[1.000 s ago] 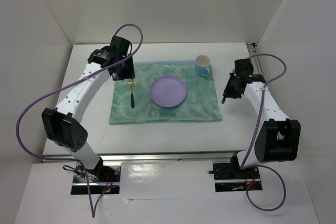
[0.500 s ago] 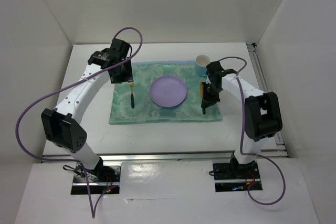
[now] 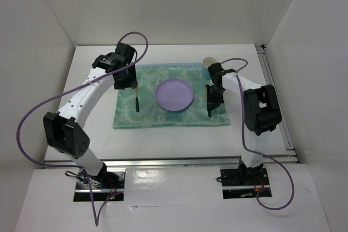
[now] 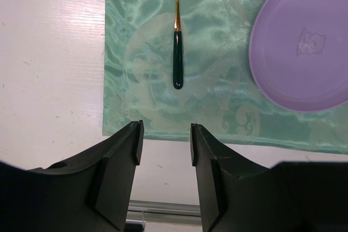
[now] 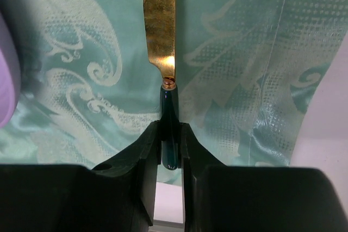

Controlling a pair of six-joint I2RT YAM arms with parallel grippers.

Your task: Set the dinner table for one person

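Knife arriving at the plate's 3 o'clock

Dinner table (image 3: 163, 139) carries the placemat (image 3: 163, 118) at its centre. The right gripper (image 5: 170, 139), clamped on the knife (image 5: 159, 20), has swung in from the table's 3 o'clock edge, so the setting looks nearly done. Left gripper (image 4: 163, 139) stands apart and empty over the fork (image 4: 176, 52). Cup (image 3: 209, 62) is partly hidden behind the right arm; blade contact with the placemat is unclear.

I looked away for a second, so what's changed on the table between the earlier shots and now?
The right end effector, gripping the knife by its handle, swung left from beyond the right edge of the placemat to over it, just right of the plate. The left end effector shifted only slightly, open. The fork, plate, cup and placemat stayed put.
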